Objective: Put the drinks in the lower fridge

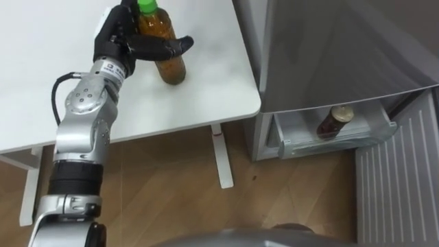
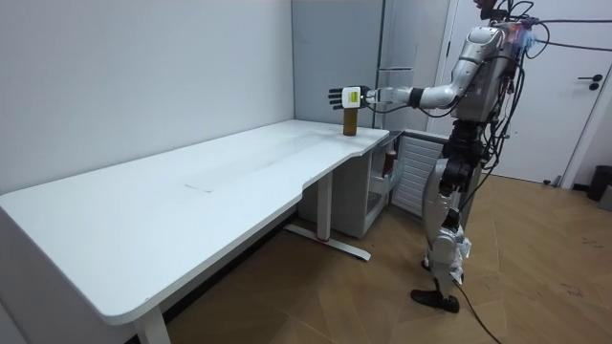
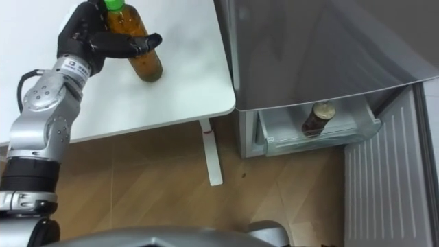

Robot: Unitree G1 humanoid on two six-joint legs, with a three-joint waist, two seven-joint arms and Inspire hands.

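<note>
A brown tea bottle (image 1: 169, 60) with a green cap stands upright near the right edge of the white table (image 1: 206, 89). My left hand (image 1: 115, 40) is at the bottle's left side. Its thumb reaches straight across the bottle's front and its fingers lie behind the neck, straight, so the hand is open. The room view has the same hand (image 2: 339, 96) stretched out over the table corner with its fingers spread. A second brown bottle (image 1: 334, 122) with a pale cap stands in the open lower fridge compartment (image 1: 357, 140).
The grey fridge (image 1: 329, 48) stands just right of the table, its lower door (image 1: 398, 185) swung open toward me. A table leg (image 1: 223, 158) stands on the wooden floor between me and the fridge. I stand by the table's corner, facing it.
</note>
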